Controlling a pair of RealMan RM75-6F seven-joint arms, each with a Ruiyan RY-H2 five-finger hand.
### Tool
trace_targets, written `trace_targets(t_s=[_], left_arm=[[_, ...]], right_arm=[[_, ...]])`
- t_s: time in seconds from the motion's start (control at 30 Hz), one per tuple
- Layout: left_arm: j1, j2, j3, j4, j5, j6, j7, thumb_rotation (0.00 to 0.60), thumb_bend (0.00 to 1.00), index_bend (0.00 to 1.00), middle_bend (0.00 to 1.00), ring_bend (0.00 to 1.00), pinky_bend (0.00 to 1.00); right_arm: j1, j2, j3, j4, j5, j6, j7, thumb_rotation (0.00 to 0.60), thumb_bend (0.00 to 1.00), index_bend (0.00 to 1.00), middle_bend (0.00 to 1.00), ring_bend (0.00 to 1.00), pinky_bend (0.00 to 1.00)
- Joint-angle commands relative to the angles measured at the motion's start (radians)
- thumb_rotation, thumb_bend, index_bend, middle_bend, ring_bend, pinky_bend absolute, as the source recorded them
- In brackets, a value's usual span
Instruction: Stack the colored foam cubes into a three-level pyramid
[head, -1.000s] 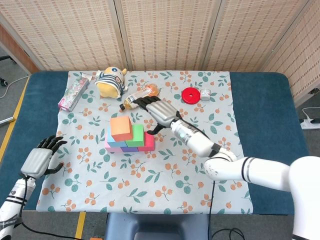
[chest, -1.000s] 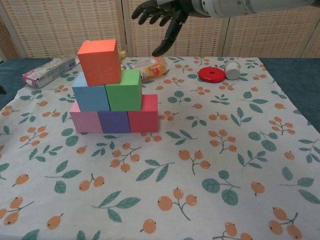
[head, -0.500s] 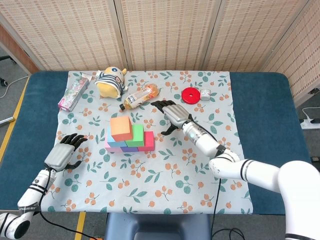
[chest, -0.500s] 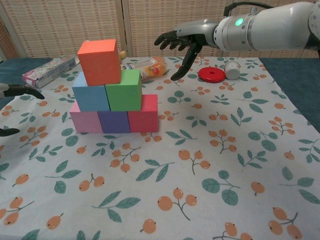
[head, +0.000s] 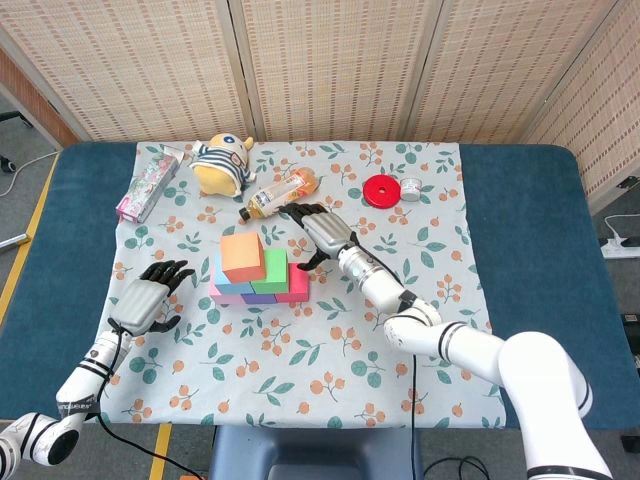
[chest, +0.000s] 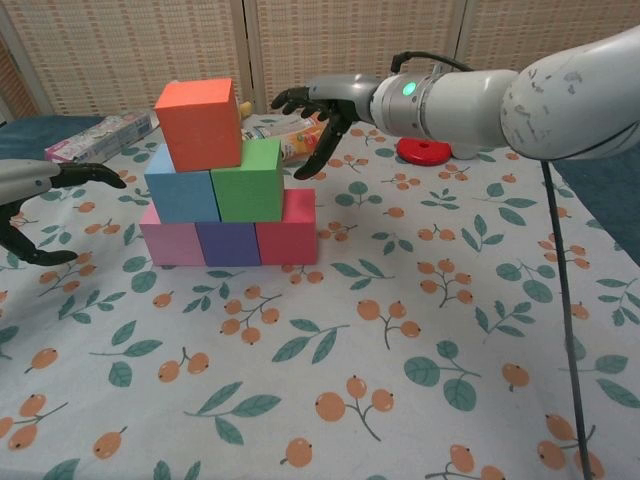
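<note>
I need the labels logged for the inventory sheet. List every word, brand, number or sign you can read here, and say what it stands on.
No text can be read in either view.
Pink patterned box: print too small to read.
Drink bottle: label blurred.
Small white jar: any label too small to tell.
Foam cubes: plain faces, no marks.

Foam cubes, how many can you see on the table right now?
6, all in one stack: pink cube, purple cube and red cube along the bottom, blue cube and green cube above, orange cube on top. None seems hidden.
</note>
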Motion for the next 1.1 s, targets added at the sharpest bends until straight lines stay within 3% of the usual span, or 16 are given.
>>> trace_targets(t_s=[0.03,0.6,1.1], left_arm=[[-0.005,-0.005,0.004,0.002,0.004,-0.003,-0.003,0.600,0.31,0.11,0.02,0.00,0.08],[-0.039,-0.027,0.020,0.019,0.018,-0.014,-0.016,0.600,0.31,0.11,0.01,0.00,0.08],[-0.049,-0.031,0.027,0.024,0.009,-0.013,-0.020,0.600,0.31,0.11,0.01,0.00,0.08]], right_arm=[[0.003,-0.020,0.016,0.022,-0.023,-0.009,0.021,0.600,0.04,0.00,0.02,0.00,0.03],[0.009,-0.083,0.057,0.108,-0.100,-0.023,0.070,0.600,0.04,0.00,0.02,0.00,0.03],[-0.009,-0.071,0.063,0.103,-0.112,-0.035,0.055,0.600,0.04,0.00,0.02,0.00,0.03]])
